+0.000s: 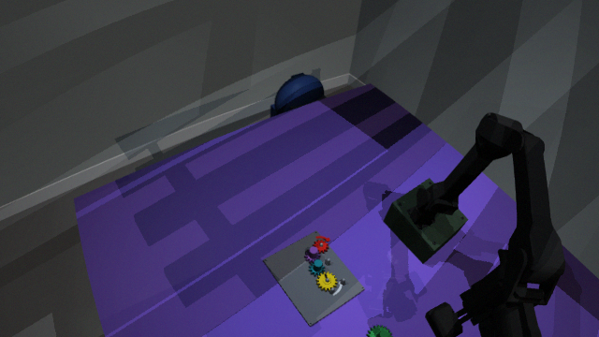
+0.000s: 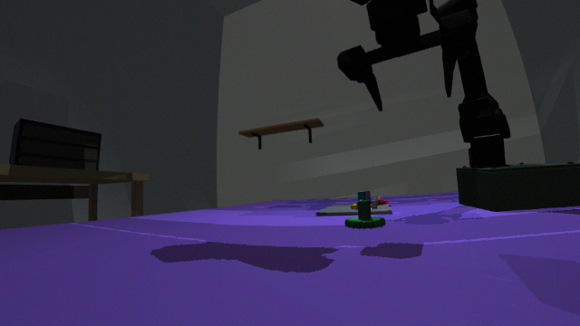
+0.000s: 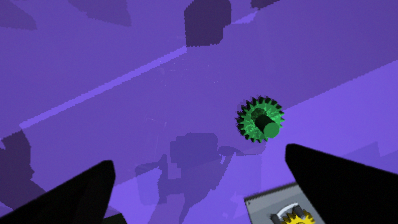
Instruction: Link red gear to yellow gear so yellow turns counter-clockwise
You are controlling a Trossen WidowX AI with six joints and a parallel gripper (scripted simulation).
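1. Here's the gripper [image 1: 482,300] [image 2: 414,103] [image 3: 202,159], jaws wide open with nothing between them, raised over the purple table [image 1: 178,262] [image 2: 272,290] [image 3: 135,105].

2. Look at the grey board [image 1: 290,276] [image 2: 335,209] [image 3: 262,200]: from the top it lies left of the arm's dark green base [image 1: 421,243] [image 2: 521,190], with a strip of tabletop between their edges.

3. Along the board, from the far side to the near side, run the red gear [image 1: 321,248] [image 2: 381,202], purple gear [image 1: 314,252] [image 2: 367,195], teal gear [image 1: 318,265] [image 2: 361,196] and yellow gear [image 1: 322,283] [image 2: 354,206] [image 3: 298,218]. Neighbours sit tightly together; whether every tooth meshes, I can't tell.

4. One bare peg [image 1: 328,261] stands just right of the teal gear, and another short peg [image 1: 343,282] is right of the yellow one, near the white arrow [image 1: 338,288] [image 3: 287,207].

5. And the loose green gear [image 1: 379,331] [image 2: 364,223] [image 3: 248,122]! It's flat on the table, handle upright, off the board's near right edge in the top view, which crops its near side.

6. On the wrist camera, that gear shows beyond the fingertips, nearer the right one, with open space between the fingers. The board's corner peeks in beside the right finger.
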